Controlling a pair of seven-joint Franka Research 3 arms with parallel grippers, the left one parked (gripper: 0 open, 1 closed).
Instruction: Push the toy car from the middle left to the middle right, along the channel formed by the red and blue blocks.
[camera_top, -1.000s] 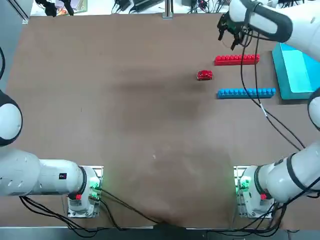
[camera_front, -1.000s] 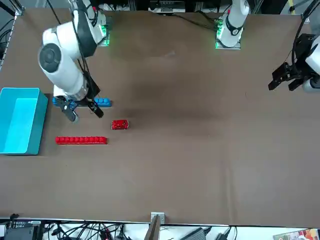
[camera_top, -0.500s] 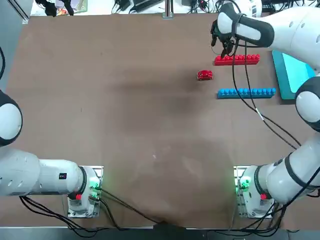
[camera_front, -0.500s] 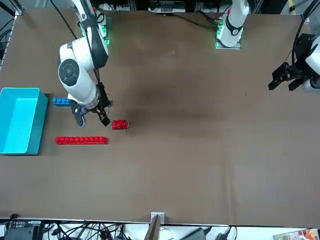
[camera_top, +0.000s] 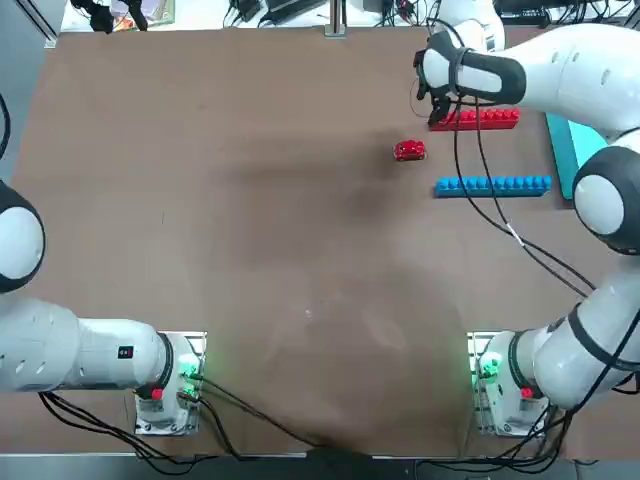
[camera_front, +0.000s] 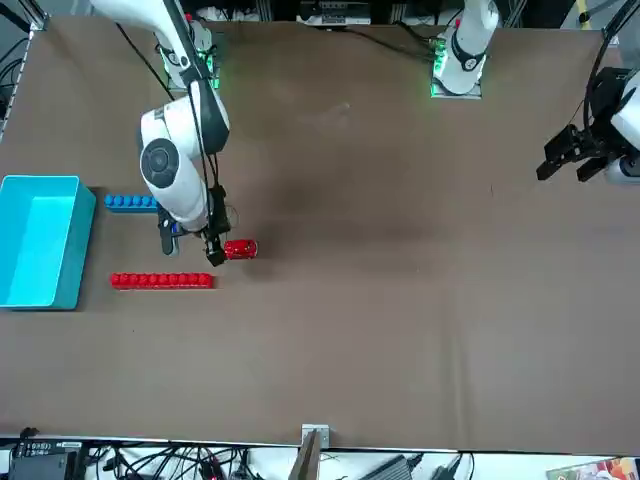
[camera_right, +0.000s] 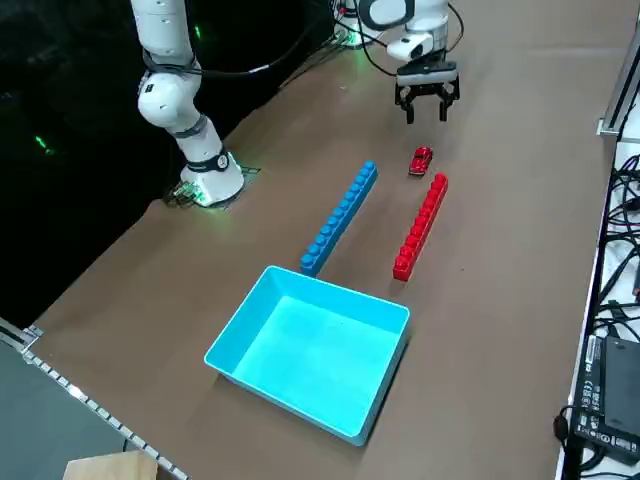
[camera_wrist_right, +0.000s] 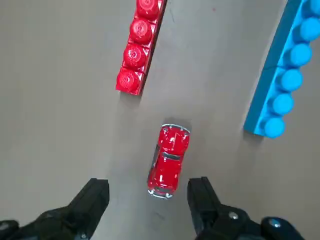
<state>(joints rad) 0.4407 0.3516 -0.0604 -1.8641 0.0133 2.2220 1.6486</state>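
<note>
Right tool (camera_wrist_right: 148, 184) wide above worktop (camera_right: 500, 220), toy car (camera_wrist_right: 169, 161) outside the channel (camera_wrist_right: 205, 65)

At left, the right tool hangs with its fingers spread well apart. The toy car rests just left of the channel, in line with it and touching neither bar. Rightward run the red bar (camera_wrist_right: 137, 50) on the far side and the blue bar (camera_wrist_right: 282, 75) on the near side. Right of both bars stands a light-blue open box (camera_right: 310, 350), its inner floor showing. The top view has the arm covering part of the red bar; the right side view shows that bar whole. Past the far edge, a black device (camera_right: 608, 385) bears lettering too small to read.
</note>
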